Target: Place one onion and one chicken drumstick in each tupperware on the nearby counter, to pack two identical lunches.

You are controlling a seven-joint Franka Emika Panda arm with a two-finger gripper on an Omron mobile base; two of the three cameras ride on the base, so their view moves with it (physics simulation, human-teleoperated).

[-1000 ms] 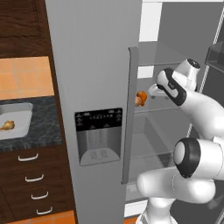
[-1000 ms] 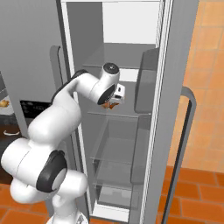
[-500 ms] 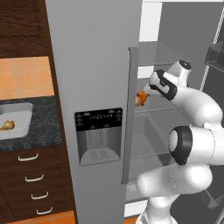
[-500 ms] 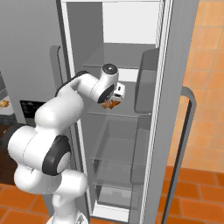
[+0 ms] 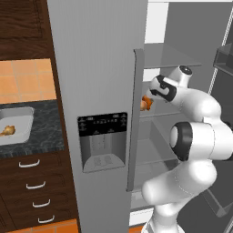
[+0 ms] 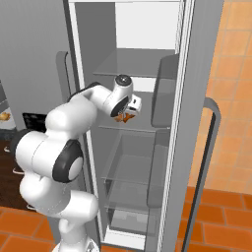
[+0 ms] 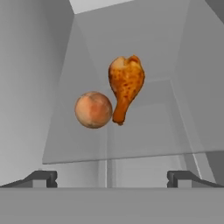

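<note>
Inside the open fridge, a round tan-pink onion (image 7: pixel 93 109) and a golden-brown chicken drumstick (image 7: pixel 126 87) lie side by side on a glass shelf (image 7: pixel 144 144). The drumstick's thin end is beside the onion. My gripper (image 7: pixel 112 177) is open just short of them, its finger tips wide apart with nothing between them. From the left base view the gripper (image 5: pixel 150 96) hangs right by the orange food (image 5: pixel 145 104); the right base view has the gripper (image 6: pixel 128 111) over the food (image 6: pixel 124 117). On the dark counter (image 5: pixel 45 132), a pale grey tupperware (image 5: pixel 20 113) holds another drumstick (image 5: pixel 7 131).
The closed fridge door with its dispenser panel (image 5: pixel 102 141) and long handle (image 5: pixel 135 118) stands between the counter and the open compartment. The open door with its bins (image 6: pixel 165 98) is on the right. Further glass shelves (image 6: pixel 130 162) lie below, drawers (image 5: pixel 32 182) under the counter.
The hand has moved a little further in toward the onion and drumstick on the shelf, and the elbow has swung round. The gripper stays open.
</note>
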